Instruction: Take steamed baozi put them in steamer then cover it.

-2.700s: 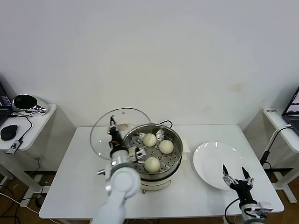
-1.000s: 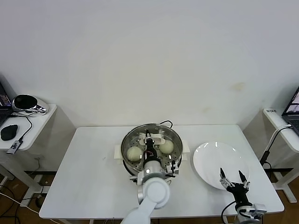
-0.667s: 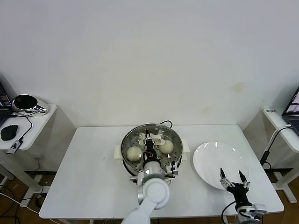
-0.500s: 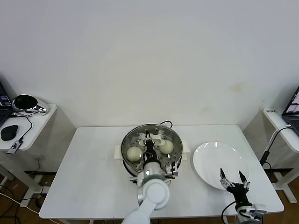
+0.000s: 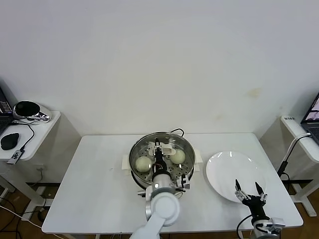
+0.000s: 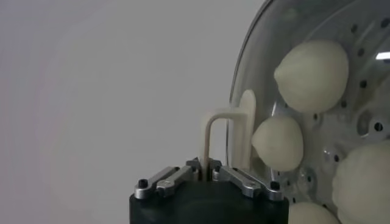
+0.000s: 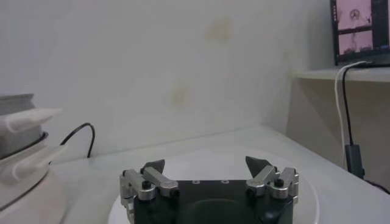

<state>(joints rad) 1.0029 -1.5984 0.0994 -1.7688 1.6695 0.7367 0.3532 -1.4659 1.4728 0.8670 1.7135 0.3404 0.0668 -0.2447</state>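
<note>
The steamer (image 5: 133, 169) stands mid-table on its white base. The clear glass cover (image 5: 148, 144) lies over it. My left gripper (image 5: 158, 150) reaches down from above and is shut on the cover's cream handle (image 5: 167, 148). In the left wrist view my left gripper (image 6: 207, 165) pinches that handle's thin loop (image 6: 214, 131). Several baozi show through the glass, such as one baozi (image 6: 312, 66) and another baozi (image 6: 277, 143); in the head view two baozi (image 5: 143, 163) (image 5: 177, 156) show beside the arm. My right gripper (image 5: 250, 190) is open and empty over the white plate's near edge.
An empty white plate (image 5: 229, 167) lies to the right of the steamer, and it also shows under my right gripper (image 7: 206, 165) in the right wrist view (image 7: 201, 159). A black cable (image 5: 178, 131) runs behind the steamer. Side tables with a mouse and laptops flank the table.
Earlier the cover was held tilted at the steamer's left rear; it has since come over the steamer. Over the last second almost nothing moved. The right arm is still.
</note>
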